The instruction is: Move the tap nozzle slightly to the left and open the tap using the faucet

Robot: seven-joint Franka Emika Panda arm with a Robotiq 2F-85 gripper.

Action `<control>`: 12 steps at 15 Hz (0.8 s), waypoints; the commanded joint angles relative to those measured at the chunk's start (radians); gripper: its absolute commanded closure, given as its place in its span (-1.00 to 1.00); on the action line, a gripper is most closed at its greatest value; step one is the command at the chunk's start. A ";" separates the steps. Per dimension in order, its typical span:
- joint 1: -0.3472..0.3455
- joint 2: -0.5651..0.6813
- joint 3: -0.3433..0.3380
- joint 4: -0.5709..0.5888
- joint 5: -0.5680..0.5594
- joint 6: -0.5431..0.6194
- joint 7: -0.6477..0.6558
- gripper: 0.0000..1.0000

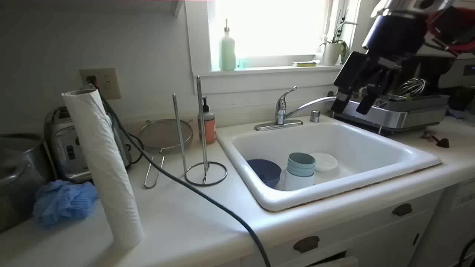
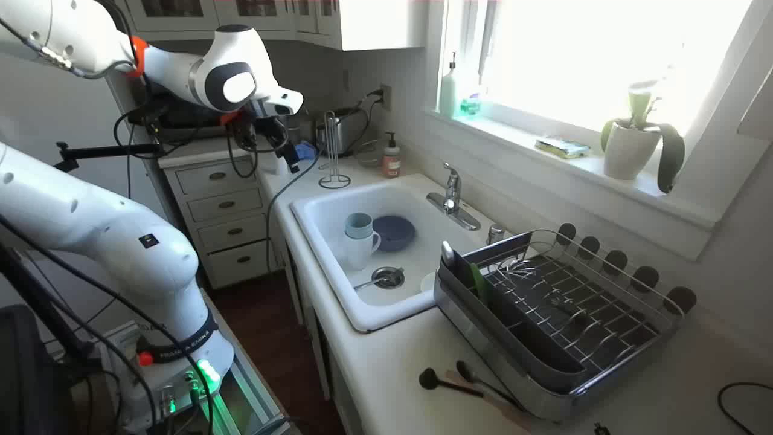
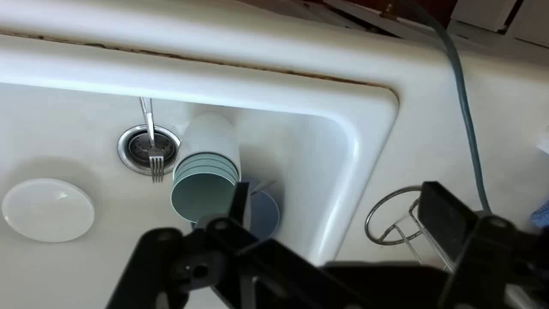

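The tap (image 1: 277, 125) stands at the sink's back edge, with its chrome base plate also visible in an exterior view (image 2: 462, 219). The faucet (image 1: 282, 102), a short chrome lever, rises from the base; it also shows in an exterior view (image 2: 452, 176). The tap nozzle (image 1: 311, 104) reaches out sideways toward the dish rack; its tip is hidden behind a gripper finger there. My gripper (image 1: 352, 105) is open and empty, high above the sink's front side and apart from the tap. In the wrist view my fingers (image 3: 343, 210) are wide apart; the tap is out of that view.
The white sink (image 1: 356, 182) holds stacked cups (image 1: 301, 163), a dark blue bowl (image 1: 261, 171) and a white dish (image 3: 48, 210). A dish rack (image 2: 513, 347) stands beside it. Across the sink are a wire stand (image 1: 200, 111), a soap bottle (image 1: 210, 128) and a cable (image 1: 219, 202).
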 commanded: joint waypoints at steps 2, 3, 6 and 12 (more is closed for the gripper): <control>0.008 0.001 -0.008 0.002 -0.007 -0.002 0.005 -1.00; 0.008 0.001 -0.008 0.002 -0.007 -0.002 0.005 -1.00; 0.008 0.001 -0.008 0.002 -0.007 -0.002 0.005 -1.00; -0.048 0.079 -0.131 0.071 -0.060 -0.070 -0.148 -1.00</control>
